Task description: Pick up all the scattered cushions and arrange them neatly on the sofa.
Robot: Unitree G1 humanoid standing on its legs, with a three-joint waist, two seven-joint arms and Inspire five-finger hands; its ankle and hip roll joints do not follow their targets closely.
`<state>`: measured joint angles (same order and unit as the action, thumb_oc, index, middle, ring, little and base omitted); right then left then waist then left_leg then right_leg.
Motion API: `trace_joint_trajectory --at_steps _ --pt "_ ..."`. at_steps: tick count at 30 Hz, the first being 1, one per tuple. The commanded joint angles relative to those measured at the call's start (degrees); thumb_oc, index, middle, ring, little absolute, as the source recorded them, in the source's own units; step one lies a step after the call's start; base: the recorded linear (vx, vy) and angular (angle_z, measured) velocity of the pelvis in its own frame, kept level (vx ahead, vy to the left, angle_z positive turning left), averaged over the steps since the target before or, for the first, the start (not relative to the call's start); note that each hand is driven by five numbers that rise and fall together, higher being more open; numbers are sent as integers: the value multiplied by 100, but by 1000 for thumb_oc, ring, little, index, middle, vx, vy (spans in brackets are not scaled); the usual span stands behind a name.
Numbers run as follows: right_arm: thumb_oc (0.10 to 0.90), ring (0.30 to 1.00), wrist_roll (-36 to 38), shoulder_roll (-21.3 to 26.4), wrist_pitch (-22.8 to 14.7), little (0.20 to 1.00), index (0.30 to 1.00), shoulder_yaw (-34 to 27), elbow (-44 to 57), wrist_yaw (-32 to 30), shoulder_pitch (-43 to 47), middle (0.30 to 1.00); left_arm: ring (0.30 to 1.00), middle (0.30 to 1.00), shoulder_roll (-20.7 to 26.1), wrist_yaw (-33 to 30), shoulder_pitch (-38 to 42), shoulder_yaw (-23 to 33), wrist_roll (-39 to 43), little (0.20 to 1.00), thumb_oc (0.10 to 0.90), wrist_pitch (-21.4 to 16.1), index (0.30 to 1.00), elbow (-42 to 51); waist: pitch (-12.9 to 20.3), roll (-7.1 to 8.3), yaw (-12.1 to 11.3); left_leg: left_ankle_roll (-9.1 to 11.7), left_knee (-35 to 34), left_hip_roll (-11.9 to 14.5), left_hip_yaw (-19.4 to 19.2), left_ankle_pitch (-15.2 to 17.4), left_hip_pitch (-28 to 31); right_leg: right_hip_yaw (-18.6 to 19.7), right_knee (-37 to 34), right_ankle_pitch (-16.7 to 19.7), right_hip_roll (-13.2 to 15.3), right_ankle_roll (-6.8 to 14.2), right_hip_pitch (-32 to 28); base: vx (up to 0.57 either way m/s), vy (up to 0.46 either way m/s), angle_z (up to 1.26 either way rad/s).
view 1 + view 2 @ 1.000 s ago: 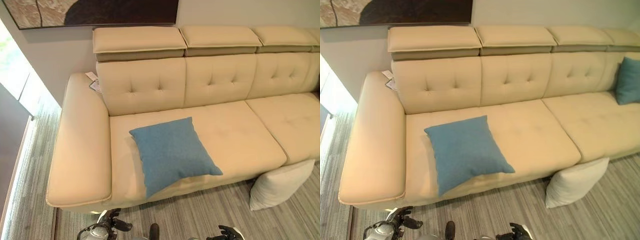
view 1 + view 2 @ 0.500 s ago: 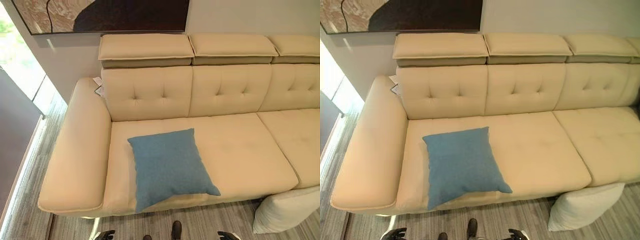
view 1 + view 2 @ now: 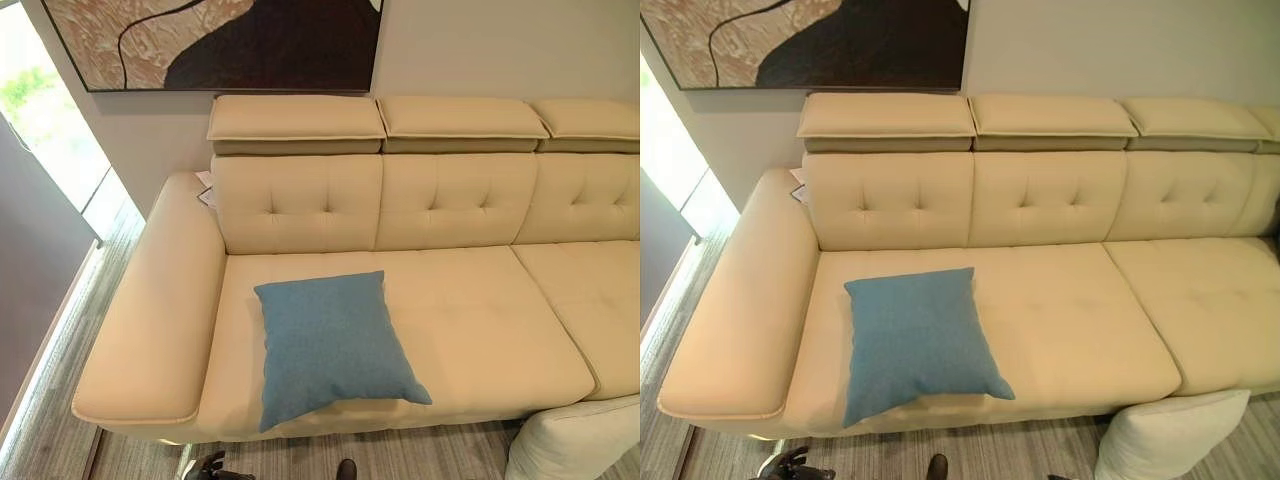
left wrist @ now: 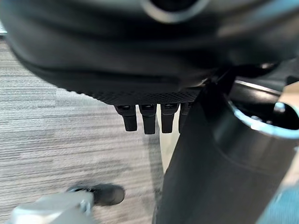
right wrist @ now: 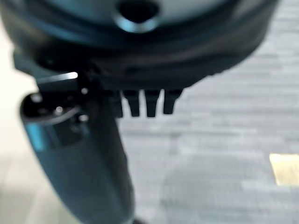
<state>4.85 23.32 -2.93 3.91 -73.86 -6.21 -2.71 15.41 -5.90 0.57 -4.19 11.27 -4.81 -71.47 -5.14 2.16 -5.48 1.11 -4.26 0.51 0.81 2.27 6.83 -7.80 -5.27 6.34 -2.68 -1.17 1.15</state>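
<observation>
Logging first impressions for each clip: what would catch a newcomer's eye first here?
The blue cushion lies flat on the left seat of the cream sofa, its corner over the front edge. A white cushion leans on the floor against the sofa's front, at the right. A dark abstract picture hangs on the wall above; both hands hang open over the floor.

No writing can be read — the small white tag (image 3: 205, 188) behind the sofa (image 3: 480, 300) armrest is too small.
</observation>
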Motion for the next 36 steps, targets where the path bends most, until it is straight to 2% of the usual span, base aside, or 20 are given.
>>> trace_joint_trajectory --at_steps 1,4,5,7,10,11,15,21,23,26,28,31,35,36 --pt "800 900 247 640 -239 900 900 -168 58 -252 9 900 900 900 318 -142 316 213 201 900 800 -393 900 284 41 133 -19 224 -74 -30 -283 141 -124 63 312 -944 308 726 -348 45 -16 5" --pt "800 900 230 950 -333 900 900 -356 640 -371 11 900 900 900 399 -214 223 245 301 900 800 -475 900 737 75 120 -16 228 -74 -21 -281 151 -114 34 295 -962 309 732 -395 57 -10 5" --pt "800 900 255 1106 -411 900 900 -523 1289 -474 -16 900 900 900 415 -257 127 294 431 900 800 -539 900 1091 92 110 -8 234 -74 -21 -276 161 -103 19 284 -976 313 737 -427 47 -3 0" --pt "800 900 330 1137 -455 900 900 -600 1577 -525 -4 900 900 900 398 -288 102 310 538 900 800 -572 900 1319 91 99 -3 235 -74 -21 -266 164 -102 20 283 -983 315 739 -438 22 -1 0" --pt "800 900 473 1144 -530 900 900 -726 2075 -600 3 900 900 900 350 -318 32 317 742 900 800 -643 900 1771 89 81 0 238 -74 -22 -248 181 -105 11 281 -996 323 743 -454 28 0 6" --pt "800 900 688 1074 -634 900 900 -755 2522 -646 86 900 900 900 316 -379 27 272 866 900 800 -728 900 2208 66 66 -7 239 -74 -28 -211 187 -123 2 277 -1003 326 741 -448 18 -13 12" --pt "800 900 1307 846 -824 900 900 -728 2963 -669 356 900 900 900 351 -541 140 102 787 900 800 -826 900 2901 24 60 -61 252 -74 -27 -148 200 -165 -37 256 -1004 323 739 -435 32 -22 12" --pt "800 900 2172 501 -1055 900 900 -505 3307 -723 1003 900 900 900 240 -879 459 -69 992 900 800 -1012 900 3777 -169 80 -179 270 -74 -12 -4 144 -355 -136 226 -981 307 718 -289 -16 -46 14" --pt "800 900 2787 328 -1178 900 900 -455 3335 -583 1211 900 900 900 98 -845 543 -186 1282 900 800 -1075 900 4086 -234 84 -214 269 -74 -18 73 91 -496 -185 220 -963 305 709 -165 -65 -56 27" --pt "800 900 3283 129 -1260 900 900 -310 3476 -453 1415 900 900 900 -78 -716 662 -472 1581 900 800 -1120 900 4337 -298 73 -226 270 -74 -23 170 42 -669 -249 188 -940 303 701 -19 -36 -49 36" --pt "800 900 3393 54 -1288 900 900 -105 3364 -442 1632 900 900 900 -124 -664 872 -823 1504 900 800 -1081 900 4336 -366 61 -234 276 -74 -28 216 -21 -834 -300 182 -907 301 695 131 -41 -47 6" --pt "800 900 3416 28 -1271 900 900 14 3298 -449 1802 900 900 900 -130 -669 1042 -994 1412 900 800 -1058 900 4303 -441 42 -230 277 -74 -19 248 -71 -991 -316 223 -886 310 690 310 -84 -31 15" --pt "800 900 3435 51 -1258 900 900 296 3053 -534 2384 900 900 900 -177 -823 1620 -1325 1386 900 800 -1085 900 4105 -662 20 -195 275 17 -31 315 -263 -1636 -326 493 -836 337 658 1029 -142 -16 10" --pt "800 900 3436 51 -1259 900 900 297 3052 -533 2386 900 900 900 -177 -822 1621 -1325 1387 900 800 -1086 900 4104 -654 21 -192 275 19 -32 317 -264 -1647 -327 497 -838 338 658 1040 -208 -20 9"
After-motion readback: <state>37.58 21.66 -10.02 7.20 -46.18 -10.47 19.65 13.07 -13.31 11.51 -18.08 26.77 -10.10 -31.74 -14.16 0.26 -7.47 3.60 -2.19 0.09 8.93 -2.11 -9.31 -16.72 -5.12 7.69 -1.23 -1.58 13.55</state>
